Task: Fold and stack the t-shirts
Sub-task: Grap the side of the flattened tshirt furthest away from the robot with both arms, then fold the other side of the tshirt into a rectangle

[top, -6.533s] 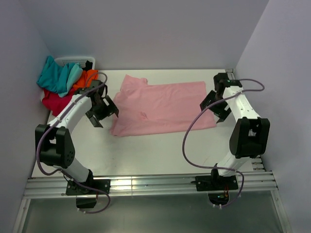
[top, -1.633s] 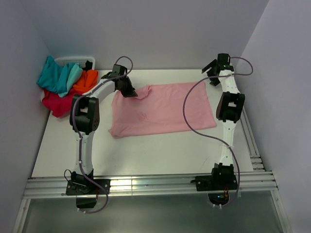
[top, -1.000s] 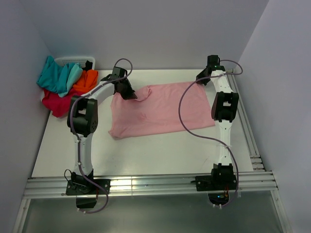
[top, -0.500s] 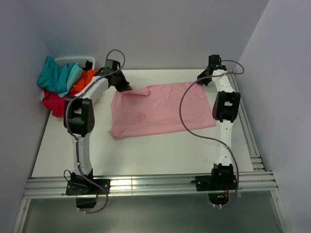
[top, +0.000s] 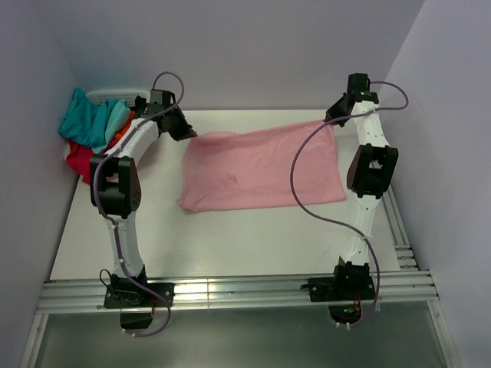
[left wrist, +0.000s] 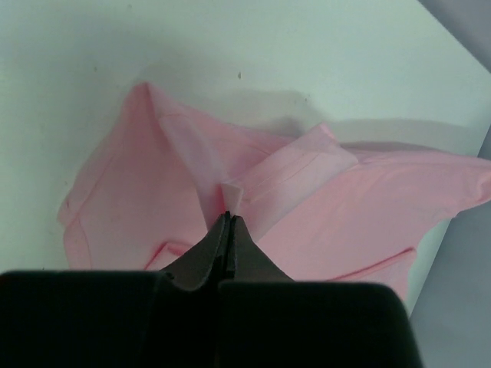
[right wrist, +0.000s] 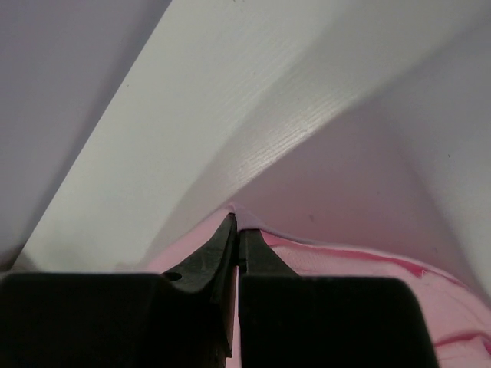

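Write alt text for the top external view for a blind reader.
The left gripper and right gripper each pinch a far corner of a light pink t-shirt spread on a white table. A heap of teal, orange and red tees lies at the far left.

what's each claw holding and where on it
Light pink cotton t-shirt: left claw pinches a fold at its far left edge, right claw its far right corner.
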You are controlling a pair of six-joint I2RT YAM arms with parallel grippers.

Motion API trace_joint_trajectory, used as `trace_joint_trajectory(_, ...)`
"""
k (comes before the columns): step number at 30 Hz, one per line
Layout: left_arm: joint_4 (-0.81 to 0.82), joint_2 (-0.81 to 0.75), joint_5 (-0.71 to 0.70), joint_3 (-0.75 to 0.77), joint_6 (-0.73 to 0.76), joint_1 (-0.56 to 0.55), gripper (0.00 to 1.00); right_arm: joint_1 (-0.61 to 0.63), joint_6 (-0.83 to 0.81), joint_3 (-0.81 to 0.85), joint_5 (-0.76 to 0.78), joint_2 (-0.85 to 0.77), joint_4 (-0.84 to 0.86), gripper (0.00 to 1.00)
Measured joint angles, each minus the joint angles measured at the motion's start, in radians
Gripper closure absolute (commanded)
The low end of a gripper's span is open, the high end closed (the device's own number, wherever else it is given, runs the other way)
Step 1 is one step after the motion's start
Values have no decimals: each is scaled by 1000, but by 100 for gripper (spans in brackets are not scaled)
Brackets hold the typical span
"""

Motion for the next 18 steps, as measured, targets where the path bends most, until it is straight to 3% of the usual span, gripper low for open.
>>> trace_joint_trajectory(8, 11, -134, 7, -156, 18, 0, 100, 0, -35, -178, 8, -141, -3, 100)
trace_joint_trajectory(18, 73, -330, -2, -416, 50, -3, 100, 0, -47, -537, 81, -319, 27, 100)
